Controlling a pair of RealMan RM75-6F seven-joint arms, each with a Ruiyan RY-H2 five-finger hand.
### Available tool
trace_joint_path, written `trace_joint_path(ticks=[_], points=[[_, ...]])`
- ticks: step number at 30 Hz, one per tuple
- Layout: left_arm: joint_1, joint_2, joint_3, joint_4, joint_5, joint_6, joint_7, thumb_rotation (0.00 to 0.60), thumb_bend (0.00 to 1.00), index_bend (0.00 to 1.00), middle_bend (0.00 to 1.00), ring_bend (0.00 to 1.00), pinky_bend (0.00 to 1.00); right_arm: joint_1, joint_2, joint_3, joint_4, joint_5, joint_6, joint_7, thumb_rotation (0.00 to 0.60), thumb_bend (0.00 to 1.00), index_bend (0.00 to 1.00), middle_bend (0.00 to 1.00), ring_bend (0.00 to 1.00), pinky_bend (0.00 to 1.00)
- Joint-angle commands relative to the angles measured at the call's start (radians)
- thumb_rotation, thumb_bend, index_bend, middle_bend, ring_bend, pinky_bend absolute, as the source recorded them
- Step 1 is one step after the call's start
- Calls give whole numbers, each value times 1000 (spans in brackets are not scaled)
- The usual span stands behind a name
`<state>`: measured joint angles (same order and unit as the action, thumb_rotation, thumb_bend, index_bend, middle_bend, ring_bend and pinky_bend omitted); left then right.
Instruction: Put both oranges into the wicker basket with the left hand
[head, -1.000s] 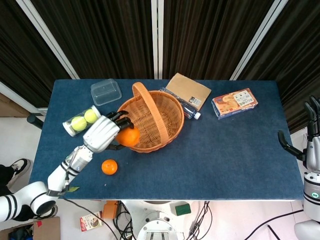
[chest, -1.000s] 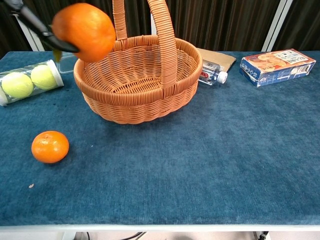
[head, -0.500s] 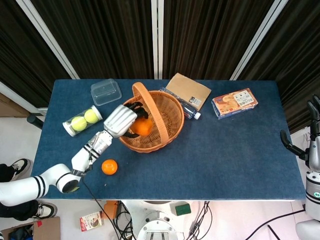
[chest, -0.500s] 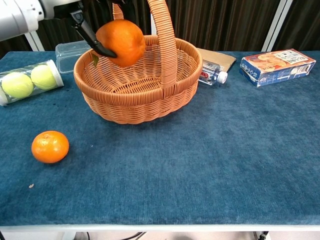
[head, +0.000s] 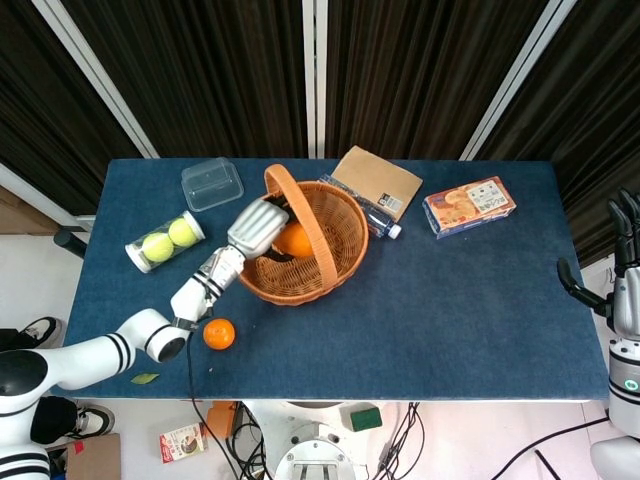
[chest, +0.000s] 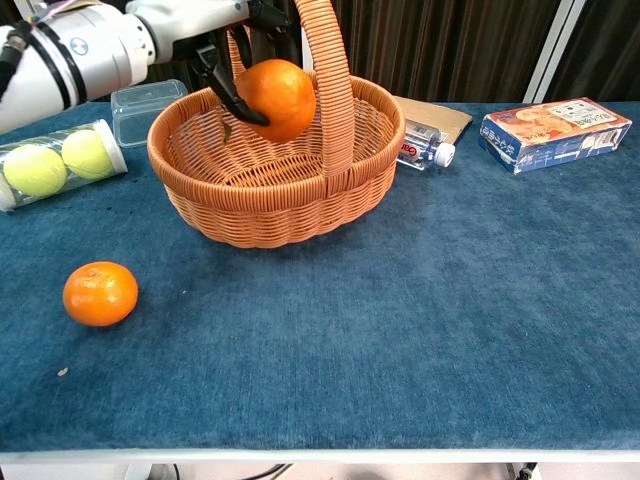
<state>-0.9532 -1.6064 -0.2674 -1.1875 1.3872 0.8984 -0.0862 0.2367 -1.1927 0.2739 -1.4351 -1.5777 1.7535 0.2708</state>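
Left hand (head: 257, 225) closed around one orange (chest: 275, 98), held above wicker basket (chest: 290, 215) interior, left of handle, presumably to release without striking rim. Second orange (chest: 100, 293) on worktop (chest: 420, 320), lower left. Right hand (head: 625, 290) at right edge, empty, fingers spread.

Basket: the wicker basket (head: 305, 255) sits left of centre on the table (head: 470, 300).
Held orange: one orange (head: 293, 240) is over the basket's inside, left of the handle, in the left hand (head: 256, 227).
Loose orange: the second orange (head: 218, 333) lies lower left of the basket, near the front edge.
Left side: a tennis ball tube (head: 163, 241) lies left of the basket, a plastic container (head: 212, 183) above it.
Right side: a bottle (head: 375, 217) and envelope (head: 378, 181) lie upper right of the basket, a box (head: 468, 206) further right.
Right hand: the right hand (head: 622, 275) is at the right frame edge, off the table.
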Motion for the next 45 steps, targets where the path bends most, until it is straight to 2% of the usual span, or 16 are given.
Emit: trace_joint_path(ticks=[1, 10, 15, 22, 36, 41, 45], points=[[-30, -42, -5, 65, -7, -17, -29, 600, 98, 413, 427, 211, 383, 0, -3, -1, 4, 1, -1, 1, 600, 327, 0, 0, 0, 0], [-70, -111, -8, 187, -33, -49, -54, 600, 98, 390, 420, 211, 385, 4, -10, -4, 10, 4, -11, 6, 600, 327, 0, 0, 0, 0], [-79, -133, 6, 227, -28, -58, -71, 600, 98, 304, 369, 211, 386, 5, -16, -4, 11, 9, -14, 13, 600, 327, 0, 0, 0, 0], [-86, -153, 22, 255, -26, -63, -71, 600, 98, 294, 358, 211, 389, 6, -18, -5, 15, 9, -17, 14, 600, 327, 0, 0, 0, 0], [-84, -152, 55, 252, -25, -79, -19, 600, 97, 272, 337, 211, 388, 4, -17, -10, 3, 5, -18, 7, 600, 327, 0, 0, 0, 0], [-66, -125, 57, 206, -21, -46, -6, 600, 98, 271, 324, 211, 387, 3, -15, -9, 1, 3, -14, 6, 600, 327, 0, 0, 0, 0], [-34, -70, 64, 129, -9, 4, 17, 600, 97, 273, 320, 211, 388, 4, -14, -8, -4, 1, -13, 7, 600, 327, 0, 0, 0, 0]])
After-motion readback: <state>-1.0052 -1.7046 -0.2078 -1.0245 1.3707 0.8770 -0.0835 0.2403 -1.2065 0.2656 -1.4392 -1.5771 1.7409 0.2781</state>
